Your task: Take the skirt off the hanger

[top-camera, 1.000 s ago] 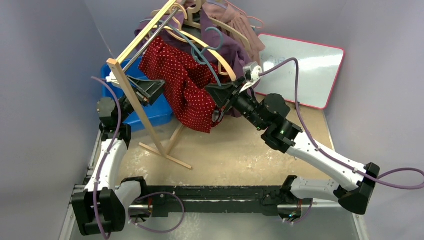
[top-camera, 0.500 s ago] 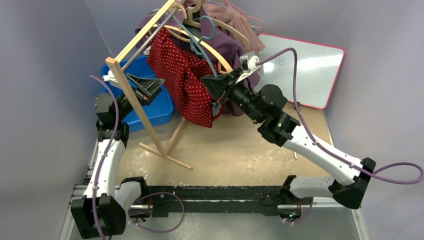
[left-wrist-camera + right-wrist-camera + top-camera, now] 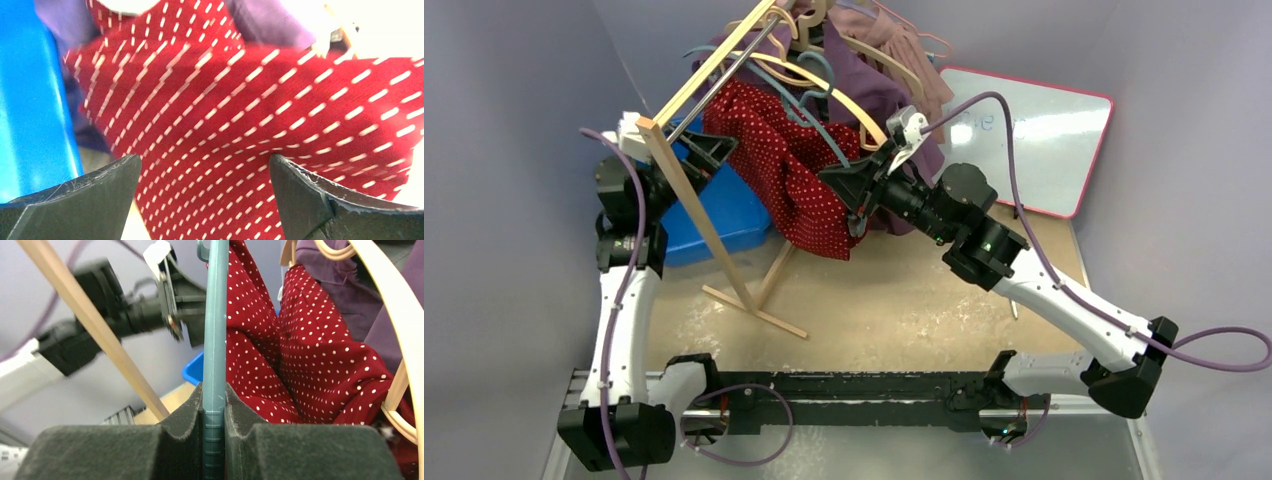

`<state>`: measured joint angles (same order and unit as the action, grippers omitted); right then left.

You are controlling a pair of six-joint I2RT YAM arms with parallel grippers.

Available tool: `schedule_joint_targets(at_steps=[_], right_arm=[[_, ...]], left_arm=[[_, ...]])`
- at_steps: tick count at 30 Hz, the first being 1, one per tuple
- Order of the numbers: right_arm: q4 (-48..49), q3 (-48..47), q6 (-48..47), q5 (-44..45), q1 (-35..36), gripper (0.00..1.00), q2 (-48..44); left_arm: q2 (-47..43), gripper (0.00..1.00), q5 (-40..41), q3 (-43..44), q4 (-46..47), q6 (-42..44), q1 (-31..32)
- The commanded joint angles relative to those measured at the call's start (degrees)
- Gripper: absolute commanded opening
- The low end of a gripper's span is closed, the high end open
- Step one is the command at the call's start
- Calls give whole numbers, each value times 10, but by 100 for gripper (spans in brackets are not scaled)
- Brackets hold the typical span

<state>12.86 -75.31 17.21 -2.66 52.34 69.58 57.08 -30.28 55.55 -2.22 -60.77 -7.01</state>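
A red skirt with white dots hangs on a grey-blue hanger held free of the rail of a wooden rack. My right gripper is shut on the hanger's arm; the pads press it from both sides at the right gripper. The skirt drapes just right of that arm. My left gripper is open at the skirt's left side, behind the rack post. In the left wrist view the skirt fills the frame beyond the left gripper, with nothing between the jaws.
The wooden rack stands on the table with its post between my arms. A blue bin sits behind it. Purple garments on wooden hangers crowd the rail. A whiteboard lies at the back right.
My left arm has swung slightly left, its open gripper still beside the skirt's top. The right gripper, still on the hanger, shifted slightly left, and the skirt swung with it.
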Motion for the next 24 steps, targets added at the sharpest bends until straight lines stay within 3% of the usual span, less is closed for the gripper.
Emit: schedule_joint_targets(at_steps=[1, 6, 11, 15, 21, 24], right_arm=[[-10, -30, -60, -29, 1, 0, -46], [-84, -28, -106, -35, -11, 0, -62], [-146, -47, -131, -151, -66, 0, -54], [-150, -28, -116, -217, -120, 0, -63], [-136, -24, -102, -264, -124, 0, -58], [-135, -25, -101, -284, -124, 0, -54]], left_arm=[[-10, 100, 126, 137, -190, 217, -3], [-39, 100, 89, 104, -158, 240, -3], [-50, 100, -21, 47, -49, 184, -3], [-49, 100, -93, 41, 6, 172, -3], [-50, 95, -156, -23, 175, 68, -2], [-45, 95, -169, -36, 207, 56, 0]])
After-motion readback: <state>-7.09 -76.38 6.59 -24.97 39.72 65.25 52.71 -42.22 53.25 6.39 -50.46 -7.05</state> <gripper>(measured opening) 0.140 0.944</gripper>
